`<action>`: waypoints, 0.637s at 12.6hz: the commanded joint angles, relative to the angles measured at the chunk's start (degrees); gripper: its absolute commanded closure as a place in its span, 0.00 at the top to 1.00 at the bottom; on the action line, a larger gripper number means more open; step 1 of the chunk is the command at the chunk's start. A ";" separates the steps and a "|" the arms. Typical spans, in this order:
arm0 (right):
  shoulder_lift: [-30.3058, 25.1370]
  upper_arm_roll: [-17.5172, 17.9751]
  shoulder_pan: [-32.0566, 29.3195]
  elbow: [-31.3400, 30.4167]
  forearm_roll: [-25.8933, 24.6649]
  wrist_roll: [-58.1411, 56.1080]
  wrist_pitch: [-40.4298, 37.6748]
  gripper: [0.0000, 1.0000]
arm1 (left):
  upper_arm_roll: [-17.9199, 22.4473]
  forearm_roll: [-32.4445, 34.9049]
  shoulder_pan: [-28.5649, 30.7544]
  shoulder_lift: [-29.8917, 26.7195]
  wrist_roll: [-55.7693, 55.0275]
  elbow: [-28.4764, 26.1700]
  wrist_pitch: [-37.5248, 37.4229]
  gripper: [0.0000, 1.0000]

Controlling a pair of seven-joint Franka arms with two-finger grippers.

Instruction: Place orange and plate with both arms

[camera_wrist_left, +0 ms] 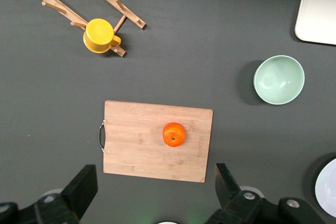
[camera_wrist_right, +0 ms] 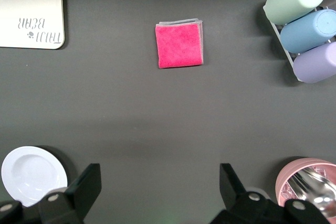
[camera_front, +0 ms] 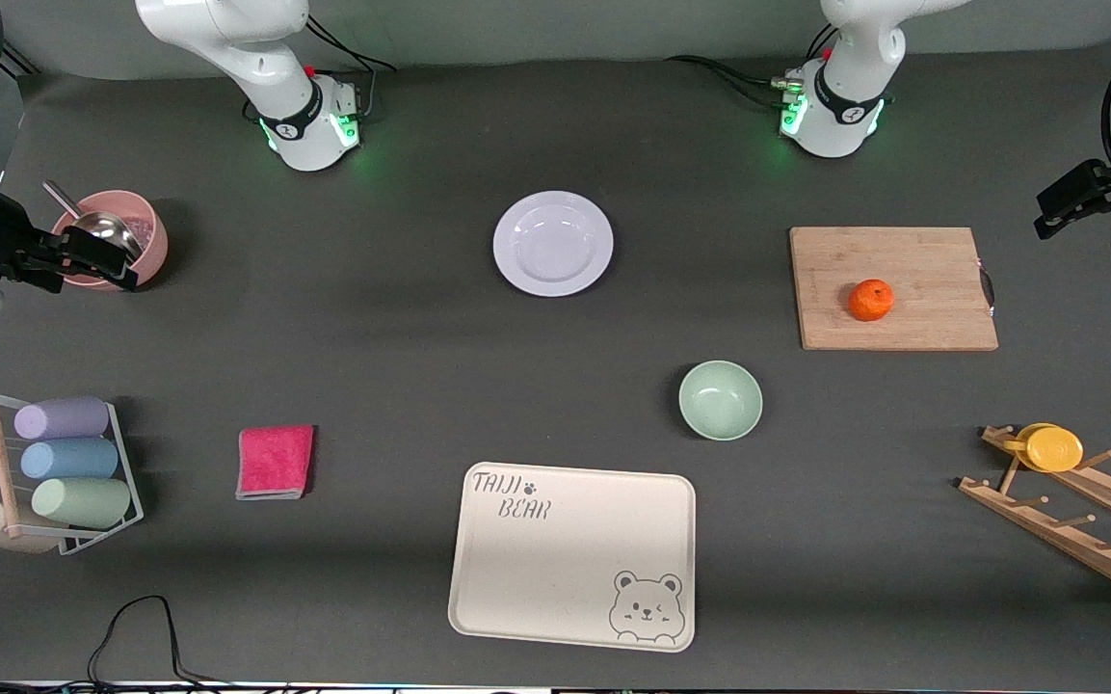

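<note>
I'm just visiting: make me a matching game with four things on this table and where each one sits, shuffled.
1. small round orange
2. pale lavender round plate
3. yellow cup
4. metal spoon

a. in the pink bowl
b. on the wooden peg rack
c. on the wooden cutting board
d. straight on the dark table

Pairs: 1-c, 2-d, 3-b, 4-a

The plate (camera_wrist_left: pixel 328 188) and bear tray (camera_wrist_left: pixel 317 11) are cut off at the left wrist view's edge.

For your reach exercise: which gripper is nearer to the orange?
Left. The left gripper hangs open above the cutting board holding the orange; the right gripper waits open toward the right arm's end.
</note>
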 commanded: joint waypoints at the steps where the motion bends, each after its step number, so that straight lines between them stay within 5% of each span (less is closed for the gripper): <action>1: -1.23 -0.32 0.22 -0.99 0.14 -0.94 0.68 1.00 | 0.31 0.48 -0.16 0.13 0.45 0.73 -1.40 1.00; 6: -1.14 -0.32 0.22 -0.90 0.14 -0.94 0.68 1.00 | 0.75 0.48 0.98 1.01 0.54 -1.28 -2.28 1.00; 8: -1.05 -0.41 0.22 -0.99 0.06 -1.03 0.68 1.00 | 0.75 0.48 1.08 -0.65 0.45 -6.71 -0.37 1.00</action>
